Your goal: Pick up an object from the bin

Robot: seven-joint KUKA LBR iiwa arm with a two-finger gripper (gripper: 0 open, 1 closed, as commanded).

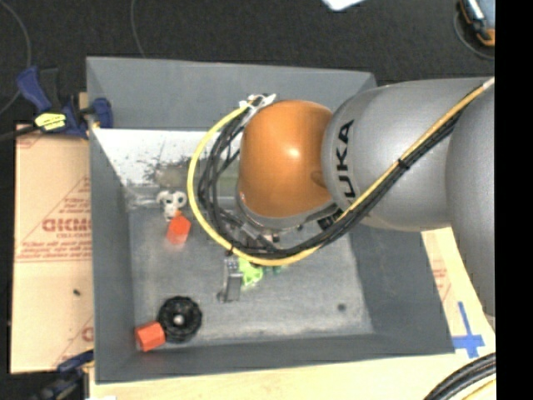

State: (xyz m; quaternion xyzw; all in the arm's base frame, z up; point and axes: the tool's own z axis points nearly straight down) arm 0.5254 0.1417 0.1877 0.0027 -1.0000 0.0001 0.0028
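The gripper [231, 283] is being held just left of a small bright-green lumpy object [252, 272] in the grey metal bin [108, 248], its open-or-closed state being hidden.

Light falls from overhead: a soft sheen on the arm's orange cover [283, 161], shadow pooled beneath it in the bin [337, 294].
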